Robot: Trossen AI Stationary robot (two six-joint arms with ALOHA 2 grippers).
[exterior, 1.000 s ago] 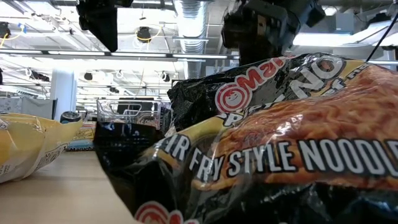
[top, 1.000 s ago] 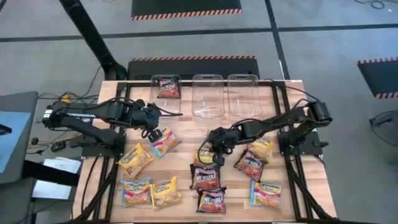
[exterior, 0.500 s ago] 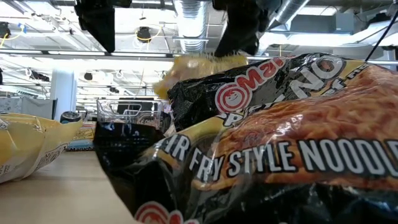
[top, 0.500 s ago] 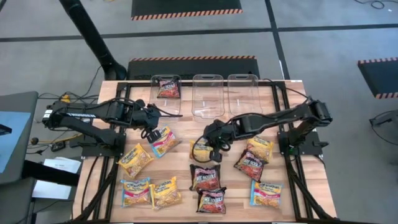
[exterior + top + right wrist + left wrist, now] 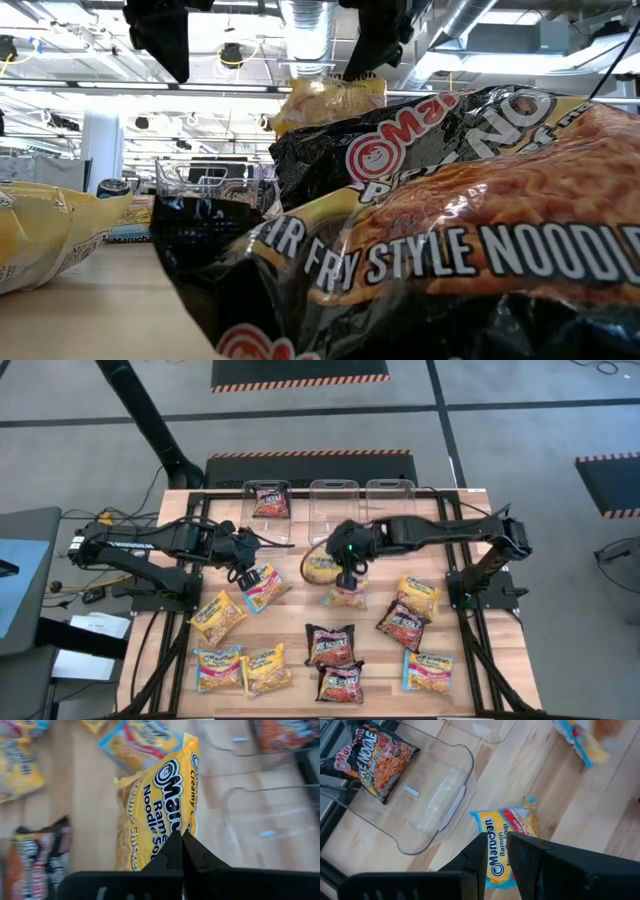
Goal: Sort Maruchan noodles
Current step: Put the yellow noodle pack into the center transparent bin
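The right pincer (image 5: 347, 563) was clamped shut on the edge of a yellow Creamy Chicken ramen packet (image 5: 160, 810), which hung from it above the tabletop (image 5: 290, 615), close to the middle clear tub (image 5: 333, 512). Just beneath it lay a blue-yellow packet (image 5: 348, 596); farther out, dark red-black packets (image 5: 329, 644) and more yellow ones (image 5: 417, 597) were scattered over the wood. One dark packet (image 5: 270, 501) already sat in the leftmost tub (image 5: 268, 490).

The left pincer (image 5: 496, 851) hovered over a blue-yellow Maruchan packet (image 5: 501, 837) near that tub, its fingers slightly parted and nothing between them that I could make out.

The held packet looked light and crinkly, its film probably slick, with a brittle noodle block inside. To my eye the flat sealed edge was the sensible place to pinch, since squeezing the middle could crush the noodles.
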